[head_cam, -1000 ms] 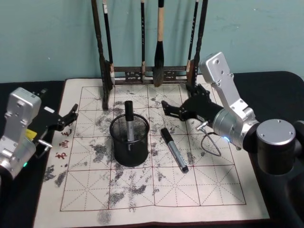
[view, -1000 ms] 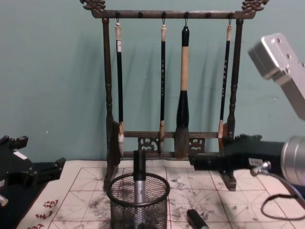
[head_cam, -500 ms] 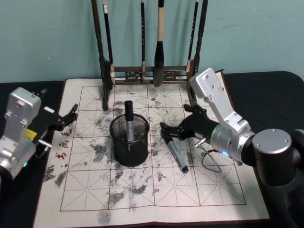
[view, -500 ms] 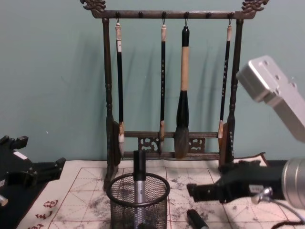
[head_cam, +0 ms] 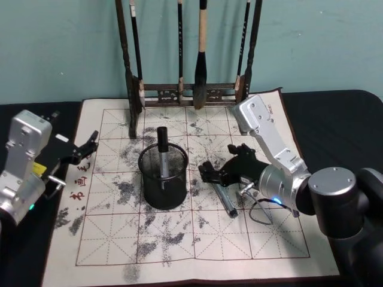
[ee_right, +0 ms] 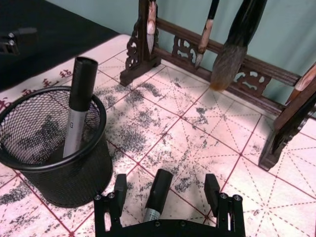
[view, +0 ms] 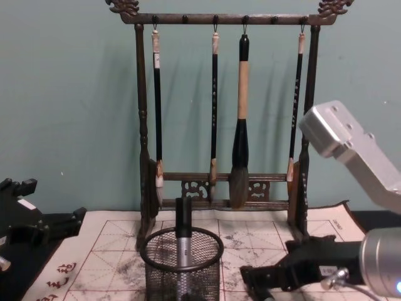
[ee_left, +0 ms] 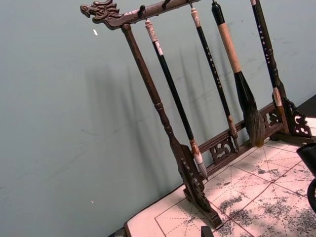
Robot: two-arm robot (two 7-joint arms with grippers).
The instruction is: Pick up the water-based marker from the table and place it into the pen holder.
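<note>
The water-based marker [head_cam: 224,198], grey with a black cap, lies flat on the table's cream calligraphy mat [head_cam: 179,251], right of the pen holder [head_cam: 163,190]. My right gripper [head_cam: 207,173] is down at the marker's cap end and open. In the right wrist view the marker [ee_right: 157,193] lies between the two fingers [ee_right: 119,196], which do not touch it. The black mesh pen holder [ee_right: 47,160] [view: 182,271] has another marker [ee_right: 79,106] standing upright in it. My left gripper [head_cam: 90,145] is parked, open, at the mat's left edge.
A tall dark wooden rack [head_cam: 190,89] with several hanging brushes stands along the back of the mat, just behind the pen holder. A thin cable [head_cam: 258,210] loops under my right wrist. Dark tabletop [head_cam: 335,119] surrounds the mat.
My right gripper has come down and toward the pen holder, from above the mat near the rack to straddling the marker's cap end. The left arm has not moved.
</note>
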